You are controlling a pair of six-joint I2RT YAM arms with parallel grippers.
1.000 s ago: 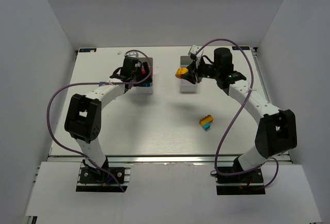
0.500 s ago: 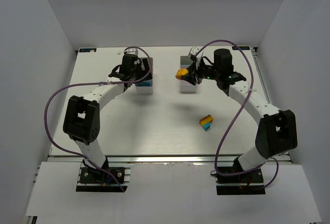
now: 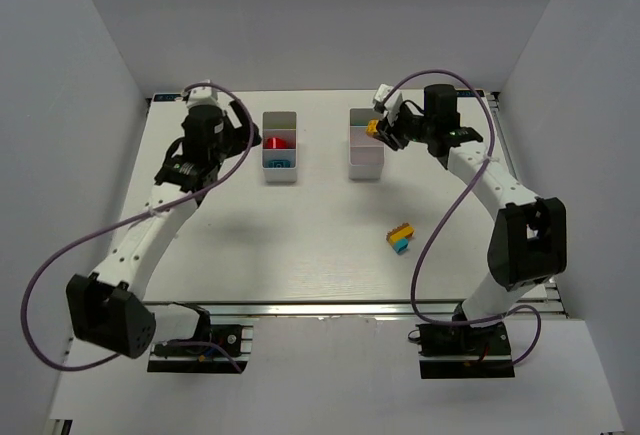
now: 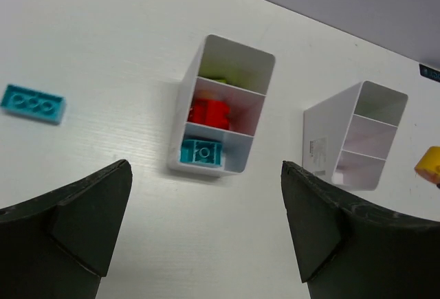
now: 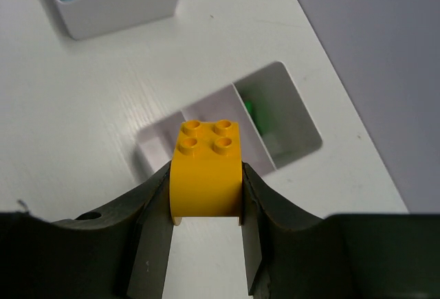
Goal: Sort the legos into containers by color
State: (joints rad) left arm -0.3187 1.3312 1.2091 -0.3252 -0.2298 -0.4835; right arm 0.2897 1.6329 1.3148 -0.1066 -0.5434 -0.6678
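Drop-off step: pinched yellow brick (image 5: 206,168) in right gripper (image 5: 205,199) above right bin (image 3: 364,170); held left gripper (image 4: 206,175) splayed, empty. Next: centring over seemingly vacant compartment, release.

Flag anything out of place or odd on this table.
Nothing is spilled or damaged. Two strays sit unsorted: a teal brick lying alone beside the left bin, and a yellow-and-blue clump in front of the right bin, toward the arms.
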